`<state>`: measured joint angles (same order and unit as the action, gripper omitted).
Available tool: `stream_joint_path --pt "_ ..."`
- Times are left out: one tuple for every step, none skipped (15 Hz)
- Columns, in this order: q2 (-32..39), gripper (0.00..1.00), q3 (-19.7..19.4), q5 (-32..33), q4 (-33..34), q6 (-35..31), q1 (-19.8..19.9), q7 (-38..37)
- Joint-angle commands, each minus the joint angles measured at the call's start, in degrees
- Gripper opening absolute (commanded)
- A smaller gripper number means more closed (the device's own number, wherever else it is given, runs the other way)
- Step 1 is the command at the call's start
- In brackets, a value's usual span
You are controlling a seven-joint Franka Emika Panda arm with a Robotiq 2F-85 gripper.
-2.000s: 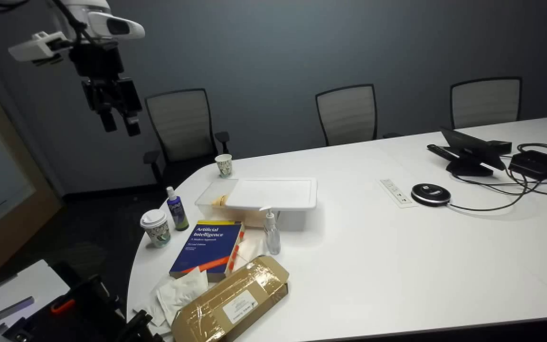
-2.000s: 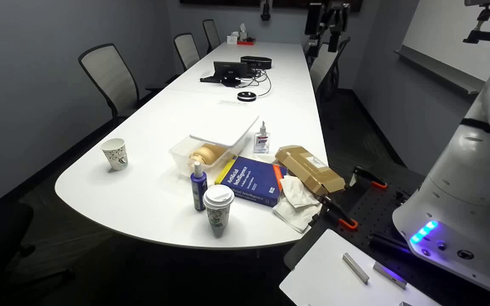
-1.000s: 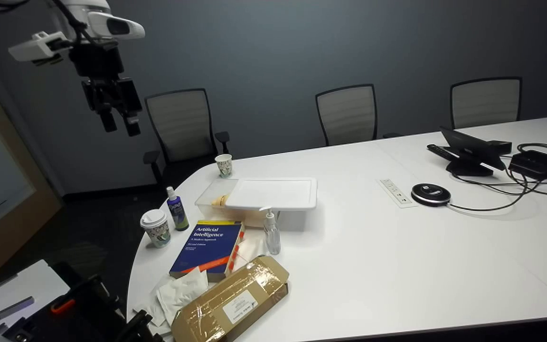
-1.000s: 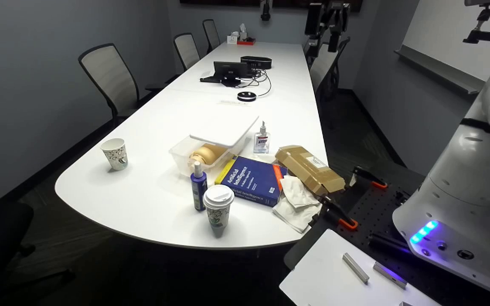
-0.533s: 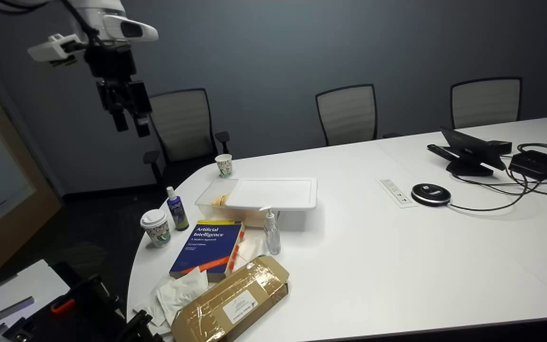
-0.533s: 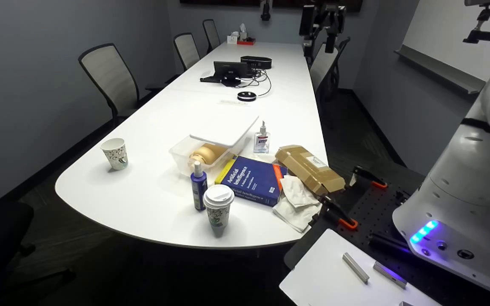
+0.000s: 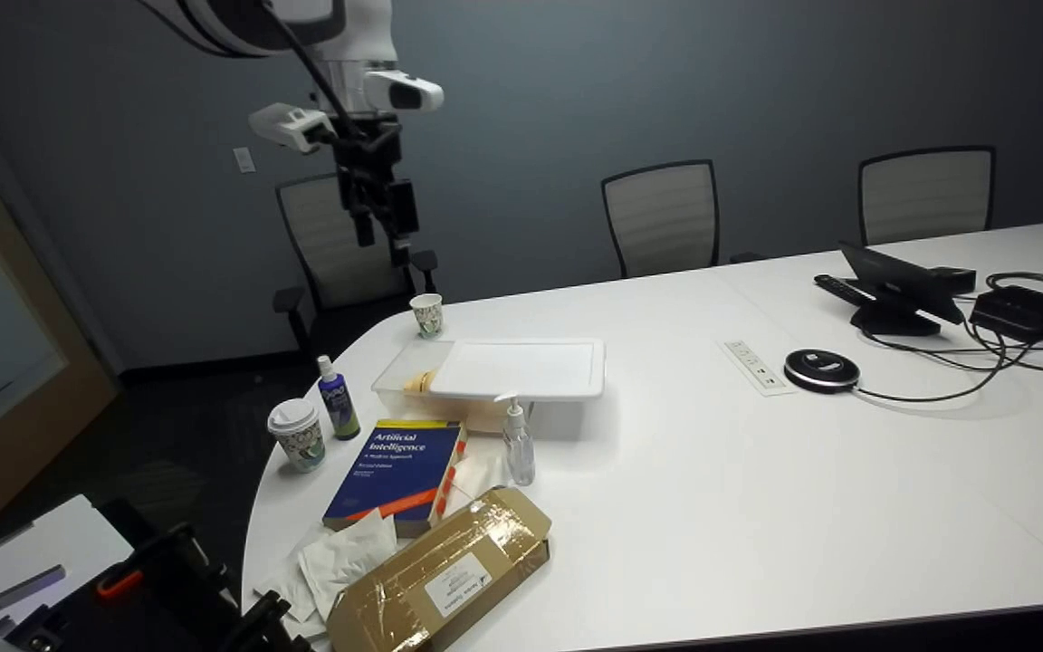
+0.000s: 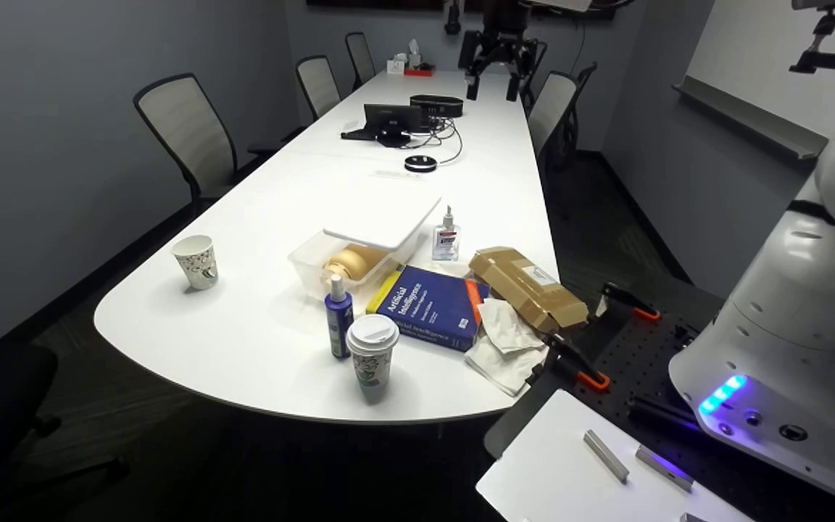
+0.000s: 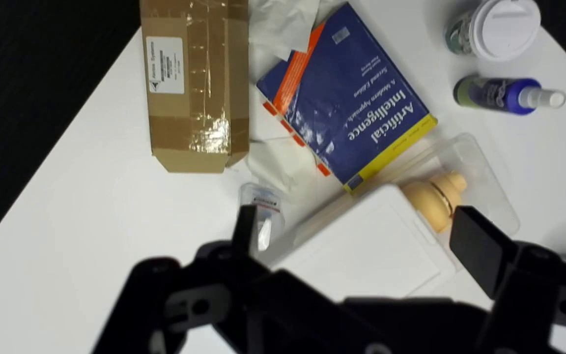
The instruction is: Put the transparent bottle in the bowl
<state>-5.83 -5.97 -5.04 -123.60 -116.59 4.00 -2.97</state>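
A small see-through pump bottle with a white nozzle (image 7: 520, 453) stands upright on the white table (image 7: 757, 507), just beside a thick blue book with a yellow band (image 7: 395, 471), near the corner where the book's tabbed page edge meets that band. A flat white tissue (image 9: 280, 164) lies between the two. Past the book's yellow end sits a clear plastic tub (image 9: 487, 189) holding a tan rounded thing (image 9: 429, 204), a white plastic lid (image 7: 521, 369) resting askew over part of it. Just off the book's orange-striped end lies a brown cardboard box (image 8: 522, 286), and crumpled white napkins (image 8: 508, 326) touch the cover there. On the spine side I see a blue plastic spray bottle (image 8: 340, 326) and a patterned paper cup with a white lid (image 8: 372, 362), standing near each other. The black two-finger gripper (image 8: 492, 94) hangs well above the book's level, its fingers (image 9: 479, 248) spread wide, the tub's lid showing between them in the wrist view.
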Motion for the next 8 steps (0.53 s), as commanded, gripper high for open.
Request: stream_joint_path --pt "12.9 1.00 -0.7 -2.1 9.4 -5.5 1.4 -1.7" --pt "16.0 1.00 -0.8 -1.7 11.0 -7.6 1.7 -2.2" --pt "18.6 1.00 -0.8 -1.7 12.4 -8.7 1.9 -2.5" --pt "21.3 1.00 -0.8 -1.7 13.6 -10.2 2.1 -3.5" --pt "23.6 1.00 -0.9 -1.8 14.7 -11.7 2.2 -4.3" --pt "25.8 1.00 -0.9 -2.0 15.5 -13.6 2.3 -5.4" --pt "27.8 1.00 -0.9 -2.2 16.3 -15.1 2.3 -6.4" --pt "29.7 1.00 -0.9 -2.5 17.1 -16.5 2.4 -7.4"
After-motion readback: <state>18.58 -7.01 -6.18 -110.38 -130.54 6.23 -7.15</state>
